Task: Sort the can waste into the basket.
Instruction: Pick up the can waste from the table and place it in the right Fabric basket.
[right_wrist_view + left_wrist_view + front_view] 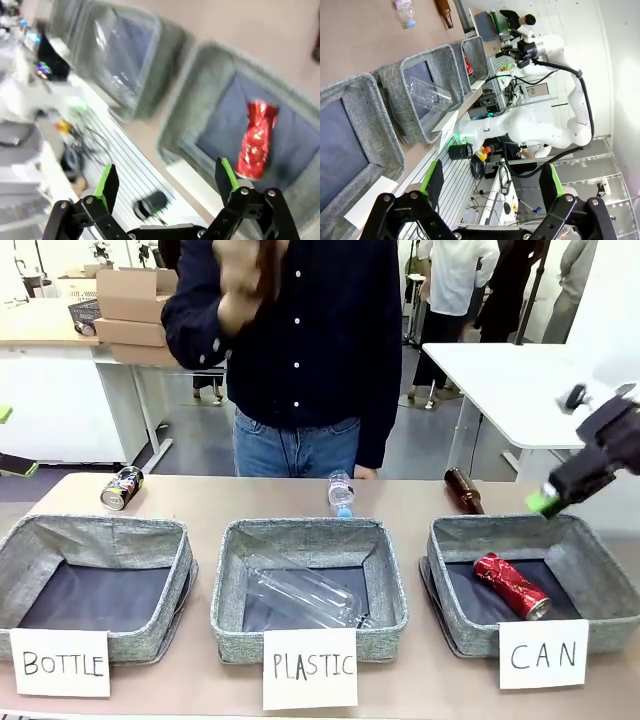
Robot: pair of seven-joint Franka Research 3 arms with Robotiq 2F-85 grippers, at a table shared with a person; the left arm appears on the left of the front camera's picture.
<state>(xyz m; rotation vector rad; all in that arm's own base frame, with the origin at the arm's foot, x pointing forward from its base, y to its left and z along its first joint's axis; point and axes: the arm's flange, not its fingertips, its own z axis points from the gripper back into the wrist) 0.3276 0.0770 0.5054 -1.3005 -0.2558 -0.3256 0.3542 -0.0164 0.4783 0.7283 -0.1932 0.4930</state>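
So, right gripper [165, 172]: green-padded fingers spread wide, holding nothing.
Red can [256, 140]: crinkled shiny metal, lying just below it.
Basket [182, 120]: grey woven fabric, rectangular, around that can.
Black can [121, 488]: on its side, far across the table.
Left gripper [491, 172]: spread too, empty.

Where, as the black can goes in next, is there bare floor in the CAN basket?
Bare dark floor lies between the red can and the left wall of the CAN basket, and beside its right wall. The can crowds the middle.
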